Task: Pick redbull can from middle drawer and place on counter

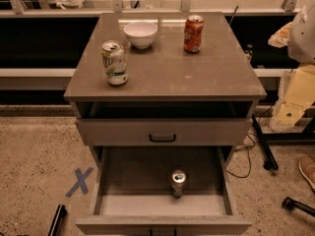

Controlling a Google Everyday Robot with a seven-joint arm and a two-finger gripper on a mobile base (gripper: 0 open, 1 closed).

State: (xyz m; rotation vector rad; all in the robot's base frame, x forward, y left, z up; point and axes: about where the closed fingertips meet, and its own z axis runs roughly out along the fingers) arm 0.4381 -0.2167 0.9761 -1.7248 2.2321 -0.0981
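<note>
Pincer (291, 107): at the right edge of the view, off the right side of the table (167, 77), about level with its near rim. It reads as a pale cream block hanging below a white rounded arm shell (304, 31). Both are cut off by the right border. Apart or together: cannot tell. It is well apart from the redbull can (178, 183).

Arm pose: the shell sits high, beside the table's far right corner. The cream section below it slants down and left toward the floor. Joints cannot be made out.

Redbull can: upright in the middle drawer (147, 205), right of centre, where the dark interior meets the paler floor strip. The silver top catches the light. The body is dim and its colours are hard to read.

Middle drawer: open toward the near side. Its front panel is cut by the bottom border, and its far part lies in shadow under the upper drawer (123, 132), which has a black handle (162, 137).

Table: white-and-green can (114, 63) near left, white bowl (141, 33) far, red-orange can (193, 33) right of the bowl; all stand apart.

Floor: blue tape X (78, 181) left of the middle drawer. A black bar (56, 219) at bottom left and a shoe (307, 171) at the right border are both cut off.
</note>
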